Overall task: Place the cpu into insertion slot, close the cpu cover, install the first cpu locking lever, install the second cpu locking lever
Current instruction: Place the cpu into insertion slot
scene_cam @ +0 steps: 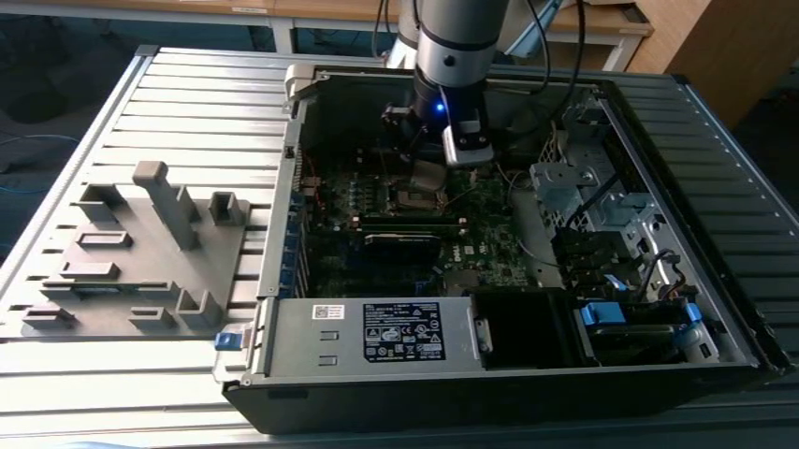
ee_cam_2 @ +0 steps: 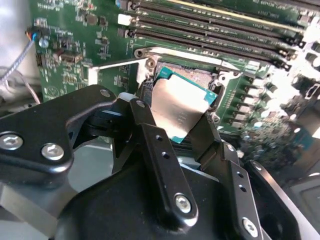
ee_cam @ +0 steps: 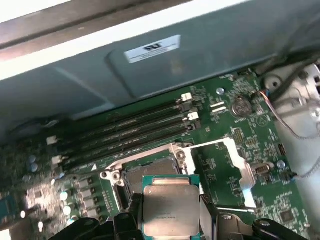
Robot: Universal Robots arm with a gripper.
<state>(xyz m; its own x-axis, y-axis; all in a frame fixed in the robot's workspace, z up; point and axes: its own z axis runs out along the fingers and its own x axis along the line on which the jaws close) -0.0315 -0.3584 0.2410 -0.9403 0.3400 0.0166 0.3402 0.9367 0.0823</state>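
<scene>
My gripper is shut on the cpu, a flat square chip with a dull silver top and green edges, clamped between two black fingers. The chip hangs tilted just above the insertion slot, a dark square socket with a metal rim on the green board. In the first wrist view the cpu overlaps the slot's near edge, with the gripper around it. A bright metal frame beside the slot looks like the cpu cover, swung open. In the exterior view the gripper is low inside the computer case.
Long black memory slots run beside the socket. The open computer case has metal walls all round, a drive cage and loose cables on the exterior view's right. A grey fixture plate lies outside the case on the exterior view's left.
</scene>
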